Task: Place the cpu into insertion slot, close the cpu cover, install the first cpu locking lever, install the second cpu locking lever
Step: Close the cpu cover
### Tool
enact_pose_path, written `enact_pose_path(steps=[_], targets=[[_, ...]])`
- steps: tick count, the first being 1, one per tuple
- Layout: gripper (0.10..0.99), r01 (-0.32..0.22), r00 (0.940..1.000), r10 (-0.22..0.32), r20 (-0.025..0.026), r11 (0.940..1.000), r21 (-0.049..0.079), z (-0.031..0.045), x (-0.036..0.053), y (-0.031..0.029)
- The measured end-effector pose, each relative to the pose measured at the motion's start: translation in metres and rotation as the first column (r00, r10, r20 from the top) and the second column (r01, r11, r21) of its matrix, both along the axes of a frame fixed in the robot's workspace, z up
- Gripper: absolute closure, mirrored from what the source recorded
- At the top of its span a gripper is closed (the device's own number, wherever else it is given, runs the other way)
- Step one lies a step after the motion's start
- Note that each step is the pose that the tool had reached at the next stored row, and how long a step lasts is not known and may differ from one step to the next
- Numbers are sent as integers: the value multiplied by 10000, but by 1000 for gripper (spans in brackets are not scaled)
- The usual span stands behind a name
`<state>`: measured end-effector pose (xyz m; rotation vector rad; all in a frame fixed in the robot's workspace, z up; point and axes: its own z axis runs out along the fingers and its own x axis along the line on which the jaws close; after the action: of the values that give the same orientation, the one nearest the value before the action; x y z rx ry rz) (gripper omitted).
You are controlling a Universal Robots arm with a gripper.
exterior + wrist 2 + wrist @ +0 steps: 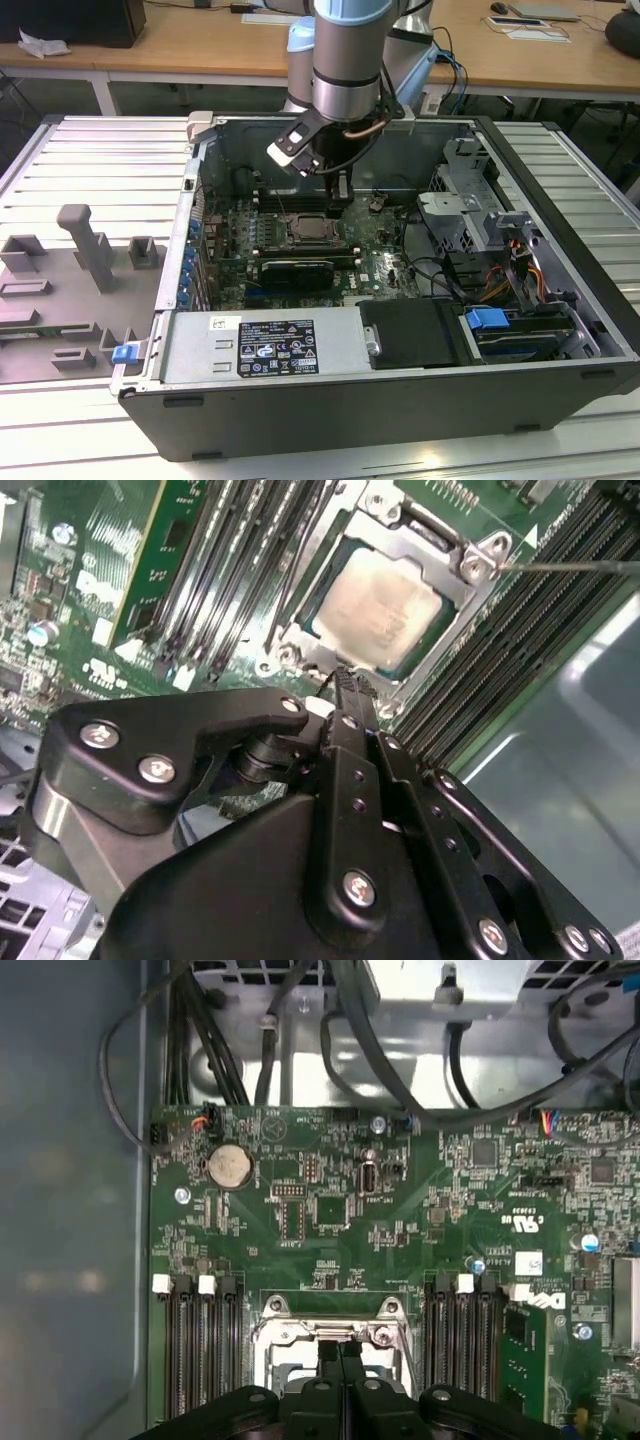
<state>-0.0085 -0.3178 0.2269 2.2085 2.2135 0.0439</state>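
- Grey plastic fixtures (88, 250) are seen at the exterior view's left, set on a ribbed metal table (90, 150) beside an open computer case (400, 410).
- A small blue clip (125, 352) is fixed at the case's near corner on that side.
- A labelled power supply (275, 345) is mounted along the near wall of the case, and a green board (375, 262) is laid on the case floor behind it.
- The insertion slot (293, 235) is found near the middle of the board, flanked by long black memory slots (200, 1350).
- The cpu (378, 615) is seated in the slot with its silvery-beige top facing up.
- The cpu cover (432, 548) is laid flat around the chip, so that the metal top is framed by its window.
- A thin metal lever (570, 567) is seen running away from one corner of the cover; whether it is latched cannot be told.
- The gripper (340, 205) is held on the arm just above the far edge of the slot.
- Its fingers (350, 1360) are pressed together with nothing clamped between them; in the second wrist view the tips lie close to the cover's edge, and contact cannot be judged.
- A round silver coin cell (228, 1165) is set into the board, well apart from the slot.
- A metal drive cage (470, 200) and a blue latch (490, 320) are placed at the exterior view's right.
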Motion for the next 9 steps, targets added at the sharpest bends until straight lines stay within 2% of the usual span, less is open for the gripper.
enact_pose_path(steps=[2,9], targets=[[980,1,10000,-1,-1,10000,-2,-37,-69,-1],[980,-2,10000,2,1,10000,1,-50,-213,29]])
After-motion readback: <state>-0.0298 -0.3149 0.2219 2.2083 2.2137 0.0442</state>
